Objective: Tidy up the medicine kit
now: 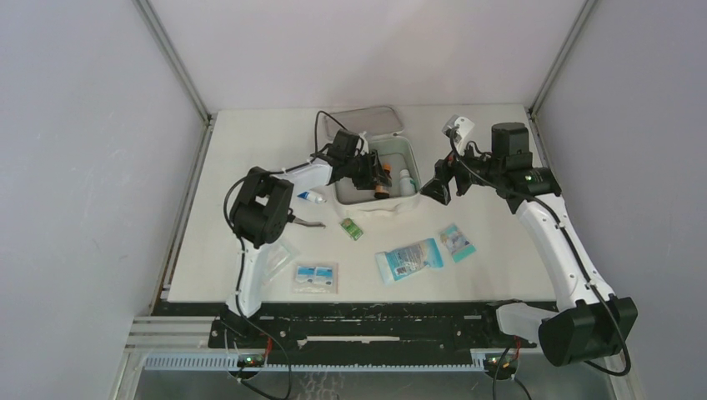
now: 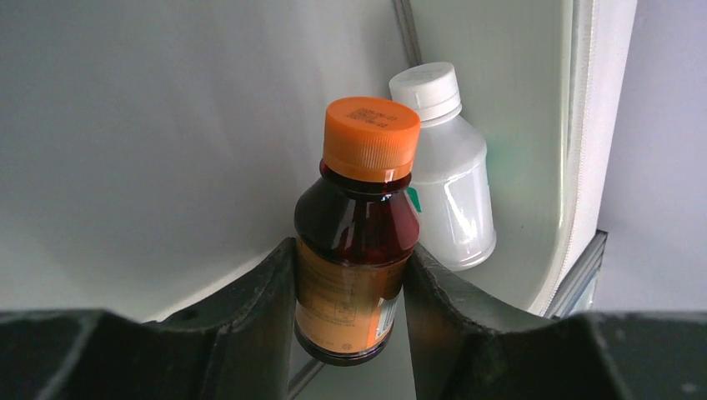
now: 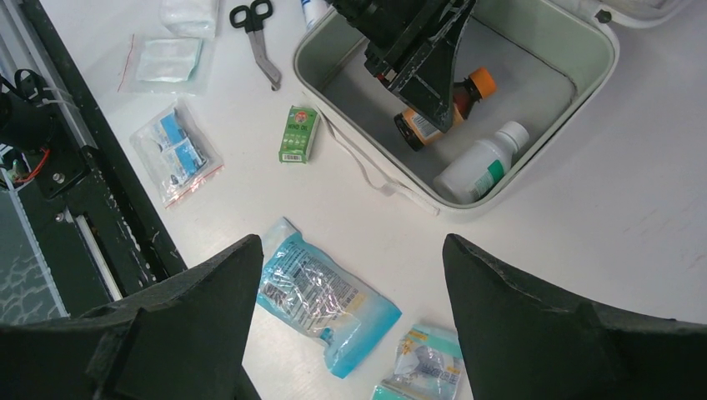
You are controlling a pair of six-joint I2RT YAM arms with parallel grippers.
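Observation:
The medicine kit (image 1: 371, 202) lies open at the back middle of the table, with its lid (image 1: 363, 122) folded back. My left gripper (image 1: 379, 177) reaches inside the kit and is shut on a brown bottle with an orange cap (image 2: 358, 225), its fingers (image 2: 271, 292) pressing both sides of the label. A white bottle (image 2: 446, 192) lies just beyond it by the kit's wall (image 2: 167, 125). My right gripper (image 1: 439, 187) is open and empty, hovering right of the kit. In the right wrist view it (image 3: 353, 250) hangs above loose packets, with the kit's rim (image 3: 600, 75) and the brown bottle (image 3: 442, 108) beyond.
On the table in front of the kit lie a small green box (image 1: 351, 229), scissors (image 1: 304, 222), a small blue-capped tube (image 1: 312, 197), a blue pouch (image 1: 408, 259), a small teal packet (image 1: 457, 242) and a clear bag of blue sachets (image 1: 315, 277). Walls enclose three sides.

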